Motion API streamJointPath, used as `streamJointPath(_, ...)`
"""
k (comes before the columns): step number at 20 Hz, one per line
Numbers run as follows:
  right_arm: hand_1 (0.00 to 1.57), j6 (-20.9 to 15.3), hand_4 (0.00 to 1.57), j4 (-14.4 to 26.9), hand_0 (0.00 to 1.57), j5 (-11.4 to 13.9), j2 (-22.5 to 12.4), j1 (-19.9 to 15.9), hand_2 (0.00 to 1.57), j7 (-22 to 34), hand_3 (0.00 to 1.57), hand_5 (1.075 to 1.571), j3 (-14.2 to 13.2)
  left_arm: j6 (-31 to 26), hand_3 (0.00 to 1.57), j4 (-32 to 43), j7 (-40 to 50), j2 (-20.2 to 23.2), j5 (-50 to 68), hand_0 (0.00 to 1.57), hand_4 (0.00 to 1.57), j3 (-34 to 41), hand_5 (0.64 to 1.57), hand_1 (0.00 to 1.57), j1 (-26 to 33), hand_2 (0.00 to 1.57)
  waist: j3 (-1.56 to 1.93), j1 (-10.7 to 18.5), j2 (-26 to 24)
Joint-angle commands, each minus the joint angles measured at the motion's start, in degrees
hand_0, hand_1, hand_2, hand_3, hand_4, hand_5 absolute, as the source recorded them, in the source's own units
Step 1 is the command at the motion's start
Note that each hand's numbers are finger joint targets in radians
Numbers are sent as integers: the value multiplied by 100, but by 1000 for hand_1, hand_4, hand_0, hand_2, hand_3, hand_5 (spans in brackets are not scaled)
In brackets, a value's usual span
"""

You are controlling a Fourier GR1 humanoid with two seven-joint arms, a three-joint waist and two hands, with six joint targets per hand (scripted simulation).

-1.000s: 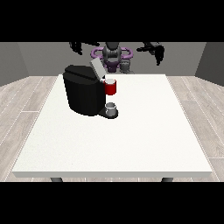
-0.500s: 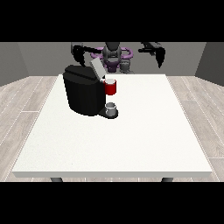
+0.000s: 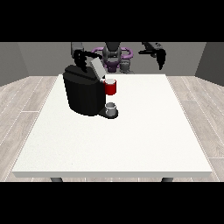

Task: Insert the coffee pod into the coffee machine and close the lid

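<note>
Starting at the hand at the view's left (image 3: pixel 80 60), fingers curled downward just above the black coffee machine (image 3: pixel 84 91) beside its raised lid (image 3: pixel 97 68), we see a grey thing (image 3: pixel 111 107) on the machine's base, the other hand (image 3: pixel 161 58) hanging relaxed over the tabletop (image 3: pixel 131 140).

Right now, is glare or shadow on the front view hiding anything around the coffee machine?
Front view: light is even and flat; the white table shows no glare. The coffee machine is a dark mass with little surface detail. The red thing at the machine and a grey thing below it read clearly. The hand at the view's left blends into the dark machine.
</note>
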Motion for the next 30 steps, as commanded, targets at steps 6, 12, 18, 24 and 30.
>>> streamJointPath(6, 0, 108, 40, 367, 0, 152, 137, -369, 0, 62, 0, 1571, 129, 318, 0, -234, 259, 39, 203, 0, 0, 1, 1571, 0, 3, 0, 7, -193, 68)
streamJointPath(12, 0, 120, 0, 535, 0, 212, 128, -800, 0, 59, 0, 1571, 111, 122, 0, -97, -53, 338, 191, 0, 0, 35, 1571, 0, 13, 0, 6, -141, 326)
streamJointPath(18, 0, 63, 0, 549, 0, 279, 207, -868, 0, 118, 0, 1571, 135, 154, 0, -23, -51, 341, 235, 0, 0, 8, 1571, 0, 223, 0, 6, -161, 178)
streamJointPath(24, 0, 56, 214, 726, 0, 553, 397, -904, 0, -16, 0, 1571, 398, 382, 0, -83, 257, 378, 310, 0, 24, 73, 1571, 0, -81, 0, 7, -170, 203)
streamJointPath(30, 0, -148, 125, 942, 0, 899, 233, -1380, 0, -104, 0, 1571, 371, 443, 0, -361, 154, 176, 49, 0, 148, -347, 1571, 0, 149, 0, 7, 165, 234)
